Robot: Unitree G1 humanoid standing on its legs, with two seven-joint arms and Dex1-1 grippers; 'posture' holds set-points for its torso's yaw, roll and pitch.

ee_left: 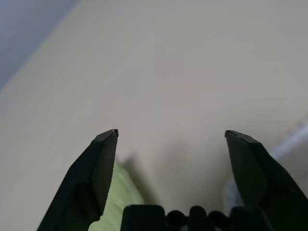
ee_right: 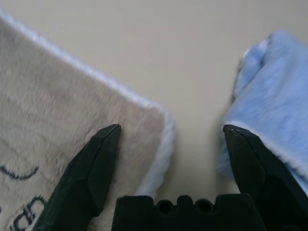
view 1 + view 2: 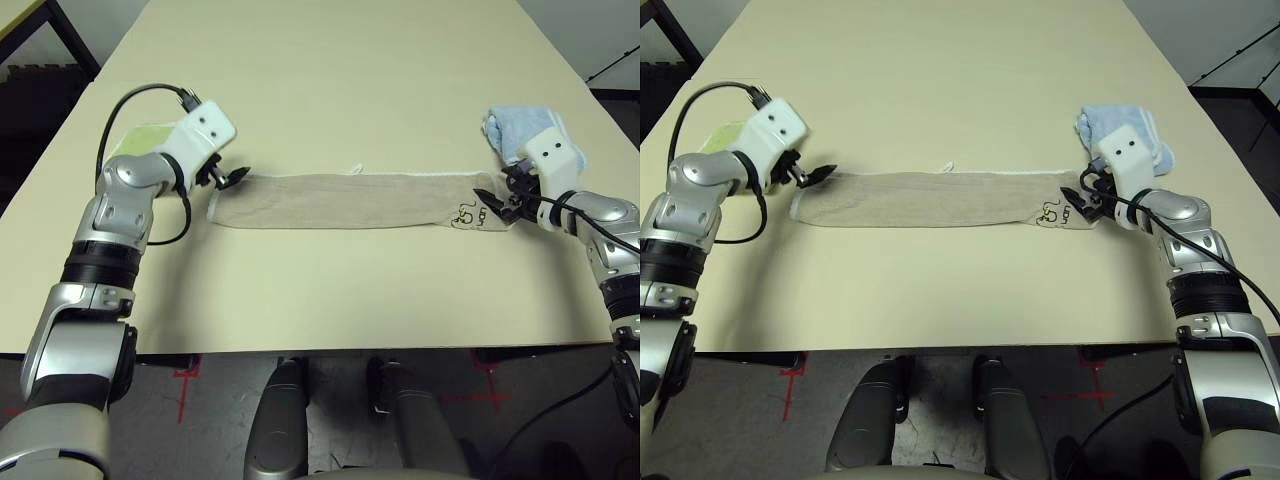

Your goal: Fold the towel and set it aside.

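Your towel [image 3: 350,200] lies flat on the table [image 3: 330,80] as one long, narrow beige strip running from your left side to your right, with a white trimmed edge showing along its far side and a small dark logo [image 3: 468,215] near its right end. It is folded lengthwise and stretched out straight, not yet set aside.

Your left gripper [image 3: 232,178] sits at the left end of the towel, just above the cloth. In the left wrist view its two black fingers [image 1: 98,173] stand wide apart with bare table between them and nothing held. A light green cloth [image 3: 150,137] lies just behind that arm, partly hidden by the wrist.

Your right gripper [image 3: 497,203] is at the right end of the towel, close to the logo. In the right wrist view its fingers [image 2: 94,168] are also spread wide: one finger is over the corner of the towel, the other is over the edge of a light blue cloth [image 2: 274,101], and bare table shows in the gap. It grips nothing. That blue cloth sits bunched on the table just beyond the right wrist, near the towel's end but apart from it.
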